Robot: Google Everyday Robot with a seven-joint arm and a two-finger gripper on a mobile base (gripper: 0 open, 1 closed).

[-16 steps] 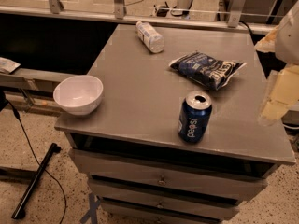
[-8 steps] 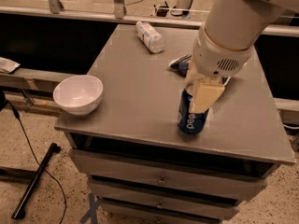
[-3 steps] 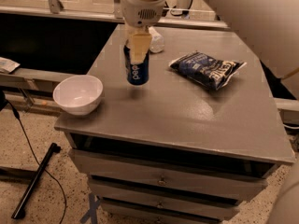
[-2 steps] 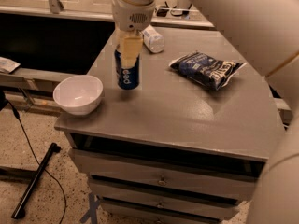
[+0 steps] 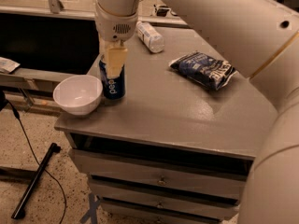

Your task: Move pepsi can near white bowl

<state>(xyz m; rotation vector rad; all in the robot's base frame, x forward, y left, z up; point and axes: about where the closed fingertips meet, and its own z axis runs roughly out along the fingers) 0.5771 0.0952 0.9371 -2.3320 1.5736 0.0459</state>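
Observation:
The pepsi can [image 5: 113,84], dark blue with white lettering, stands upright at the left side of the grey table [image 5: 177,111], right beside the white bowl [image 5: 78,94]. My gripper [image 5: 114,62] comes down from above and is opening around the can's upper half; a cream finger [image 5: 115,59] covers the can's front and top. The bowl sits at the table's front left corner, almost touching the can.
A blue crinkled chip bag [image 5: 203,70] lies at the right of the table. A clear plastic bottle [image 5: 150,36] lies on its side at the back. My big white arm [image 5: 233,36] spans the upper right. Drawers sit below the tabletop; a black pole [image 5: 35,181] lies on the floor.
My gripper has carried the can from the table's front middle leftward to a spot next to the bowl. The bowl, bag and bottle have not moved.

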